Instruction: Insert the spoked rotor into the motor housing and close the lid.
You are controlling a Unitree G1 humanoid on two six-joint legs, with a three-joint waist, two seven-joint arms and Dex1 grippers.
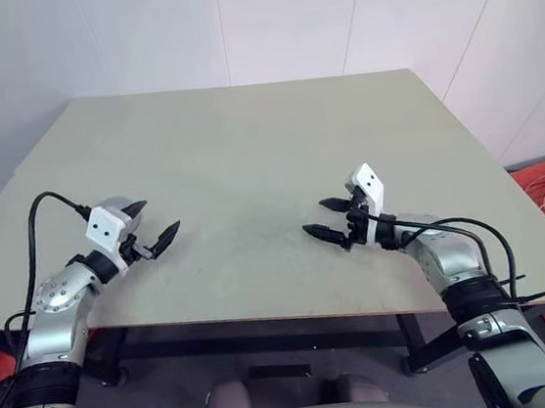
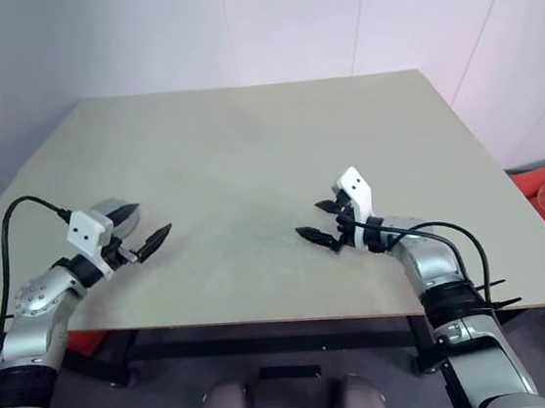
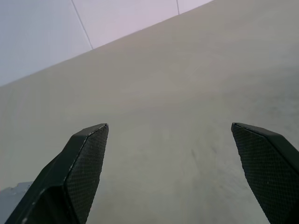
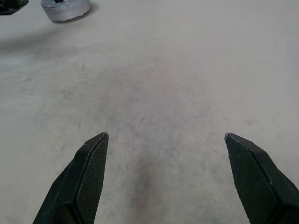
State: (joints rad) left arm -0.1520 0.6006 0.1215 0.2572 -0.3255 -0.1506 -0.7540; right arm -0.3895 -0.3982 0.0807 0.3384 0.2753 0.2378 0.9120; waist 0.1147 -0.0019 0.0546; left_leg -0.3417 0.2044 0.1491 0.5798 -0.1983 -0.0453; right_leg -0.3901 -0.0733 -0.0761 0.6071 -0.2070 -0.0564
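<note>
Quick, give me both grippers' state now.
Left gripper: open, holding nothing, above the table.
Right gripper: open, holding nothing.

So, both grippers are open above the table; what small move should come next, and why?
Probably keep both open and look around for the rotor before reaching anywhere. The left gripper and right gripper hover apart over the table, jaws wide, with nothing held, and the tabletop between them is bare, so closing or lowering now would likely gain nothing.
</note>
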